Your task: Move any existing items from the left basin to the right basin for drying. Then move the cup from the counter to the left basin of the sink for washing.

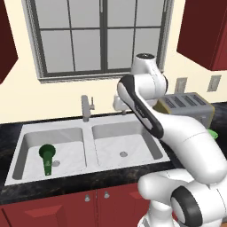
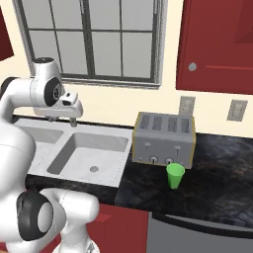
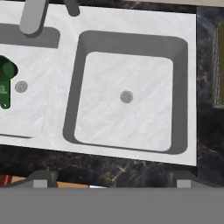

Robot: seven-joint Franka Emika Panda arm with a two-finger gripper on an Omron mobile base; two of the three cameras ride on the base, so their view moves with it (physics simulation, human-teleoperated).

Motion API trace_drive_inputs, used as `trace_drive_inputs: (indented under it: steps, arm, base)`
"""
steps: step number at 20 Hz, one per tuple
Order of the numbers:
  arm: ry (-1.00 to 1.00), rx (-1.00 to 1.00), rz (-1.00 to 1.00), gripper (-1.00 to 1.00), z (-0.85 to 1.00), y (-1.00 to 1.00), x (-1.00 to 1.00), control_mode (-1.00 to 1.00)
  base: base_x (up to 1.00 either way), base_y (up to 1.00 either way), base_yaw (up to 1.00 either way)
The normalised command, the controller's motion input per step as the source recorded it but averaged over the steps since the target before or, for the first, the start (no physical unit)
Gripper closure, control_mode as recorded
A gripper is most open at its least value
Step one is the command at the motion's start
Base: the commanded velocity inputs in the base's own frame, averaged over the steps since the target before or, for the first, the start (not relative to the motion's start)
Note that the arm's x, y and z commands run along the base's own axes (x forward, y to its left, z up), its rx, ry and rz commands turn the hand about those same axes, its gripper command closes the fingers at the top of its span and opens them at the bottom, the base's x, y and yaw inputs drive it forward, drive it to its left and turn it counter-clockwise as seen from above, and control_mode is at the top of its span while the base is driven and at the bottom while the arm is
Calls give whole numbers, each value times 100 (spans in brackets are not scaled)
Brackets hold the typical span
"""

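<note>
Dark green and scoop-shaped, the existing item (image 1: 46, 156) lies on its side on the floor of the left basin (image 1: 26, 144), its wide round end toward the faucet (image 1: 86, 107) and its narrow handle toward the front wall, just beside the small round drain. In the hand view it sits far off to the left of the fingers, half cut by the picture's edge (image 3: 5, 81). The gripper (image 3: 111, 183) hangs high over the sink (image 1: 88, 126) with its two dark fingertips (image 3: 41, 180) spread wide apart and nothing between them. Directly ahead of the fingers, past a strip of black speckled counter (image 3: 109, 168), lies the right basin (image 3: 127, 65), its light-grey metal floor bare around the drain in its middle. In the right base view the gripper (image 2: 72, 118) is level with the faucet, above the divider side of that basin. The bright light-green cup (image 2: 175, 175) stands upright on the counter well off to the right of the fingers, beyond the sink's right rim, just in front of the silver toaster (image 2: 164, 140) and apart from it. In the left base view only a sliver of the cup (image 1: 213, 134) shows behind the arm's white forearm.
</note>
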Motion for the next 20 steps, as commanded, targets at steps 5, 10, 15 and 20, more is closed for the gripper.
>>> trace_drive_inputs:
  steps: [5,10,15,20]
  arm:
    - [2,0,0,-100,-6,44,0,-100]
    - [0,0,0,-100,-2,44,0,-100]
    - [0,0,0,-100,0,45,-9,-100]
    - [-3,-2,0,-100,0,46,-19,-100]
  base:
    - [0,0,0]
    - [0,0,0]
    - [0,0,0]
    - [0,0,0]
